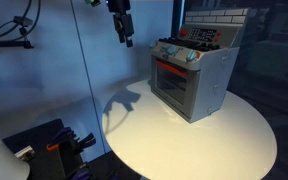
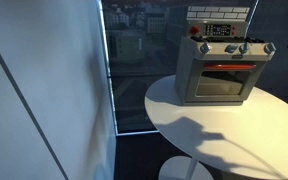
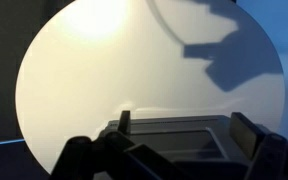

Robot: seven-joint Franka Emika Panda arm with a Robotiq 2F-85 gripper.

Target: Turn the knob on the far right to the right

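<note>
Desk (image 1: 219,140): one, round, white. Oven (image 1: 189,85): one, a grey toy model with a red-handled door, standing on the desk near its rim. Knobs: one row along the oven's upper front edge, seemingly four in an exterior view, though blur leaves the count unsure. Far-right knob (image 2: 268,47): one, small, round and pale, at the row's right end, above the door by the oven's corner. Red buttons (image 2: 194,30): three, on the back panel. Pincer (image 1: 125,38): one, dark, hanging high over the desk, well apart from the oven; jaws wide and holding nothing in the wrist view.
</note>
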